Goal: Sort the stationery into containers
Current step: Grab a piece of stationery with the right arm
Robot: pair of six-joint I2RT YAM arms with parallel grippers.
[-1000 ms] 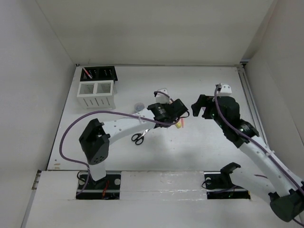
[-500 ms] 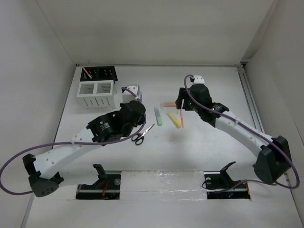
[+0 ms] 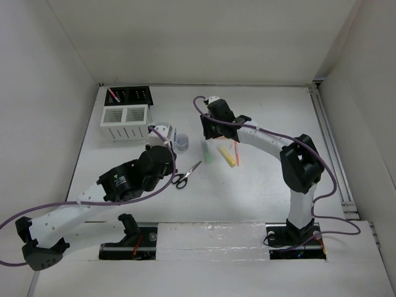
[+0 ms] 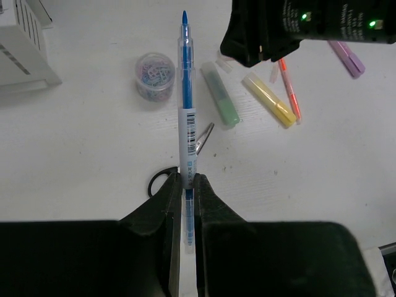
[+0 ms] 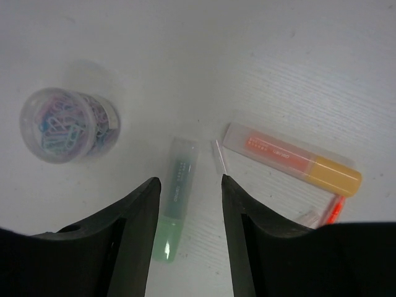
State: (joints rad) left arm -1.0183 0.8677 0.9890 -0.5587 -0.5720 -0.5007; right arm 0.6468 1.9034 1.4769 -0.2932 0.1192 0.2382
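Observation:
My left gripper (image 4: 186,185) is shut on a blue pen (image 4: 184,93) that sticks out forward above the table; from above, this gripper (image 3: 164,154) hangs between the scissors (image 3: 184,176) and the round tub (image 3: 181,142). My right gripper (image 5: 190,182) is open, jaws still in the air above the green marker (image 5: 176,198) and not touching it. An orange marker (image 5: 291,159) lies just right of it. A yellow marker (image 3: 226,156) and a red pen (image 3: 237,153) lie beside the green marker (image 3: 206,151). The white organizer (image 3: 125,122) and black mesh holder (image 3: 131,96) stand at the back left.
A red pen (image 3: 114,95) stands in the mesh holder. A purple marker (image 4: 346,57) lies beyond the right gripper's black body (image 4: 309,28). The tub of clips (image 5: 65,124) sits left of the green marker. Enclosure walls ring the table.
My right arm swung left over the markers and its jaws narrowed above the green marker. My left arm drew back left toward the tub, still holding the blue pen.

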